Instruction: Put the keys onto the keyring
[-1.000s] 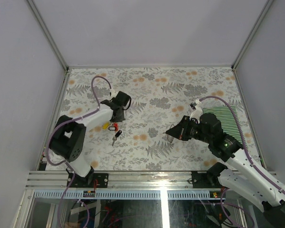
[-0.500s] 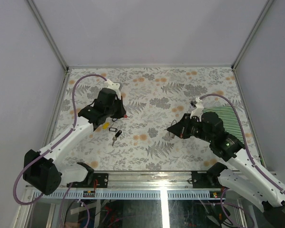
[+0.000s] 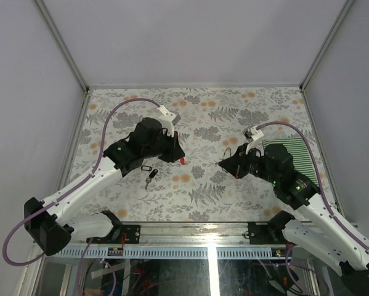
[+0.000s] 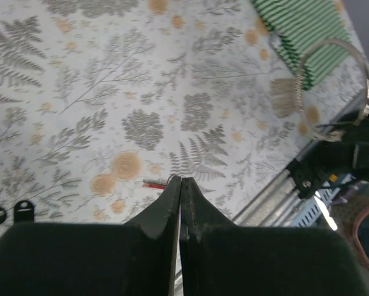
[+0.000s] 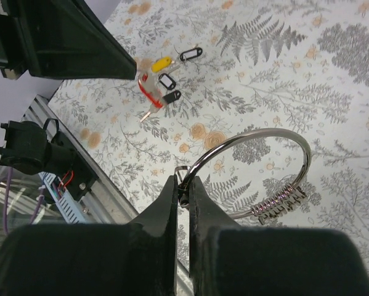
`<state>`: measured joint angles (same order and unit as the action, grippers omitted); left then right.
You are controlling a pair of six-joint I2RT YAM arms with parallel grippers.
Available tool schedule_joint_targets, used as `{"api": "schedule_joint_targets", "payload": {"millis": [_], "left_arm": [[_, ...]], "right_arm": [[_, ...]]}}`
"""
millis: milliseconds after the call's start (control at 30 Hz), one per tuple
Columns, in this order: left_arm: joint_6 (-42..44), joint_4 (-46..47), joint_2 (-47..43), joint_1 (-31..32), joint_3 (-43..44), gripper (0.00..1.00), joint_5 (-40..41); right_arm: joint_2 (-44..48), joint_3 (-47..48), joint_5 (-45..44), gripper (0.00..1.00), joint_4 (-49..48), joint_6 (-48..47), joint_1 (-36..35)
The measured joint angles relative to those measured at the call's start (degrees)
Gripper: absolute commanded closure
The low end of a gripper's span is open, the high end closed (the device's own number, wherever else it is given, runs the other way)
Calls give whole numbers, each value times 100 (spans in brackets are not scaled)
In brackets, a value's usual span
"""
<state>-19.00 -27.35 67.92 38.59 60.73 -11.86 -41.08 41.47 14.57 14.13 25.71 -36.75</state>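
My left gripper (image 3: 179, 159) is shut on the red-tagged key (image 3: 182, 161) and holds it above the table's middle. In the left wrist view the red tag (image 4: 152, 184) pokes out at the closed tips (image 4: 180, 180). My right gripper (image 3: 223, 163) is shut on the silver keyring (image 5: 265, 131), pinching the wire at the tips (image 5: 184, 182). The ring stands up from the jaws, and its coiled part hangs on the far side. It also shows in the left wrist view (image 4: 368, 92), to the right of the red key. The two grippers face each other a short gap apart.
A yellow-tagged key (image 5: 161, 63) and black-tagged keys (image 5: 170, 97) lie on the floral cloth under the left arm; two black ones show from above. A green striped cloth (image 3: 301, 154) lies at the right. The metal rail (image 3: 190, 231) runs along the near edge.
My left arm has swung right and extended, carrying the red-tagged key from the key pile toward the right gripper. The right gripper has shifted slightly with the ring.
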Motion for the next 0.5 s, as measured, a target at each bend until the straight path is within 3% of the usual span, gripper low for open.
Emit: {"api": "schedule_joint_targets", "payload": {"millis": [500], "left_arm": [[-118, 444, -4, 992, 800, 100, -1222]], "right_arm": [[868, -555, 293, 100, -1440, -699, 0]]}}
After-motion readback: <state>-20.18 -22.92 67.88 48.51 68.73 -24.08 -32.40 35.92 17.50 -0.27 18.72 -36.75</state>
